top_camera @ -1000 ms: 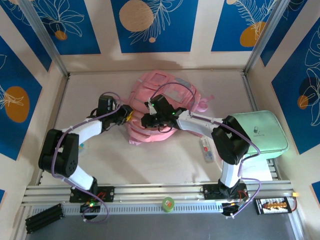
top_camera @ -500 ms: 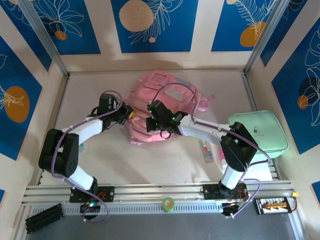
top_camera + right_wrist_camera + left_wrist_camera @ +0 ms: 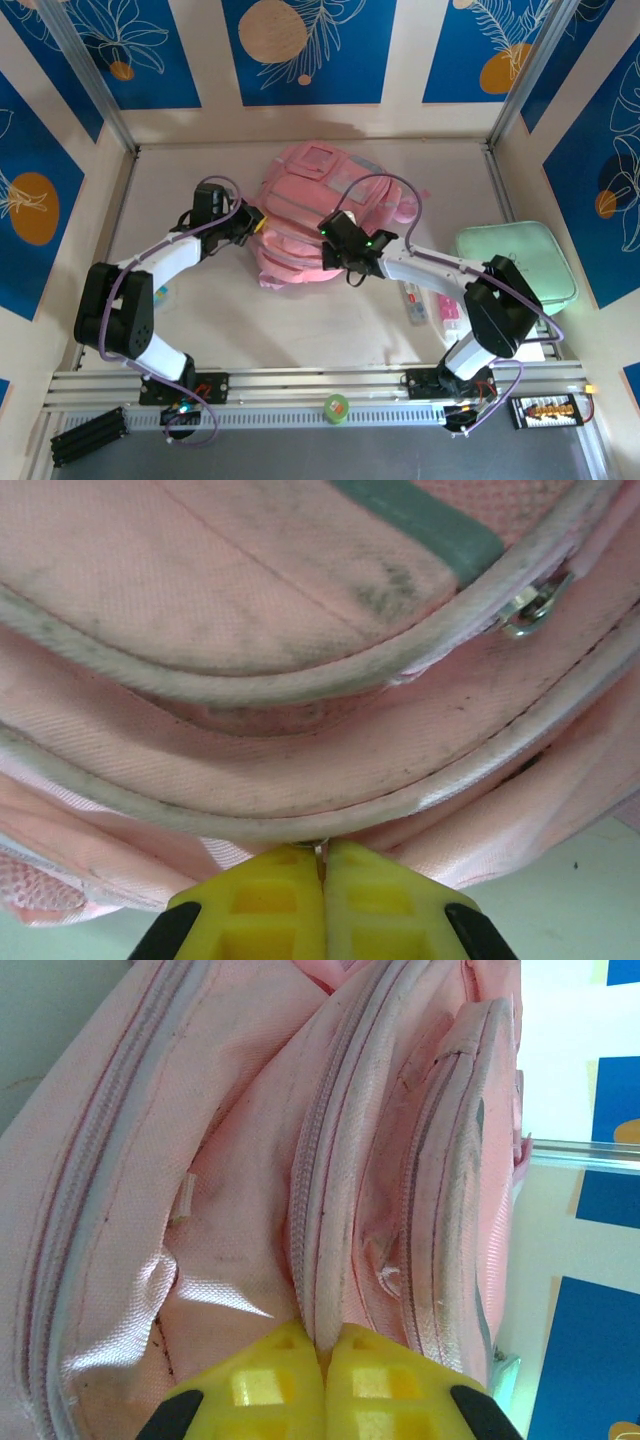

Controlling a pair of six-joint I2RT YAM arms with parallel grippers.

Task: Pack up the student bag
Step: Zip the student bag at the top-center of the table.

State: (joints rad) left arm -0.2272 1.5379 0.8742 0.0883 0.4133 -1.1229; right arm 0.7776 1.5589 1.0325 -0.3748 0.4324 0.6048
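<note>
My left gripper (image 3: 250,222) is pinching the left edge of the student bag (image 3: 318,172). In the left wrist view the yellow fingers (image 3: 262,1390) are pressed together on a pale zip ridge. The pink bag is lying flat at mid-table, toward the back wall. My right gripper (image 3: 338,258) is sitting at the bag's near edge, its fingers (image 3: 378,895) squeezed together against a bottom seam with a thin sliver caught between them. A mint-green case (image 3: 520,262) is lying far right, well apart from the bag.
</note>
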